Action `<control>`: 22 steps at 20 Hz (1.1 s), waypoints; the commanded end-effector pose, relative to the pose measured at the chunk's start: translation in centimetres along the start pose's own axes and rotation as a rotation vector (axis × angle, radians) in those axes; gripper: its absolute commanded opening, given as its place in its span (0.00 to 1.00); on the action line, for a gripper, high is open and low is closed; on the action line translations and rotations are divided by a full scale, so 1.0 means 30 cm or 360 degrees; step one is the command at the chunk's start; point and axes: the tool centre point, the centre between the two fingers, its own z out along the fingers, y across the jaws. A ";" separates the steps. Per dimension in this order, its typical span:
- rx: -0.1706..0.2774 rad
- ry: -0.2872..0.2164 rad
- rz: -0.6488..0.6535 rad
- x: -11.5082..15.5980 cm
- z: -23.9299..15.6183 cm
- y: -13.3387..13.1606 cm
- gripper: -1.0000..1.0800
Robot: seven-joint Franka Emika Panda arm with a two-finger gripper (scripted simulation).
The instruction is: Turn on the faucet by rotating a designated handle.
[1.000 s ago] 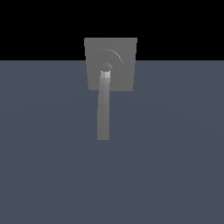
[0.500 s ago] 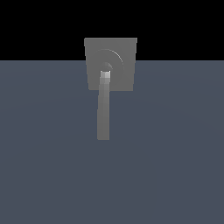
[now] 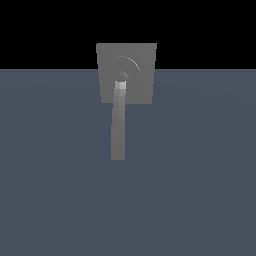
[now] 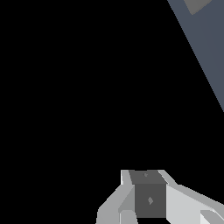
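The blue-grey floor [image 3: 200,190] filled the lower part of the exterior view, and only a narrow wedge of it reached the wrist view, far from the gripper [image 4: 148,199] and off to one side of where the camera was aimed. On that floor sat the faucet [image 3: 140,65], a matte grey square plate with raised concentric rings; a small grey corner in the wrist view, well ahead of the gripper at the far edge of the picture, was probably part of this fixture, though too little showed to be sure. The handle [image 3: 118,127], a long narrow grey bar with a paler end at the centre of the rings, ran from the plate out across the floor toward the exterior camera; it lay well apart from the gripper and did not show in the wrist view. The gripper itself appeared only in the wrist view, as pale blocky housing with a dark grey block in the middle, hanging over black emptiness and touching nothing. Whether its fingers were apart or together could not be told, since the fingertips were not clearly separable. No arm appeared in the exterior view at all. Judged from this, the task was barely begun: the handle looked untouched, and the whole approach, contact and rotation were left to do.
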 end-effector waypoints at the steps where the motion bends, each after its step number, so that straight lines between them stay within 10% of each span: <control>1: -0.0091 -0.0091 -0.0286 0.046 -0.049 0.112 0.00; 13: -0.0519 -0.0473 -0.1669 0.493 -0.290 0.548 0.00; 22: -0.0828 -0.0705 -0.2540 0.915 -0.448 0.676 0.00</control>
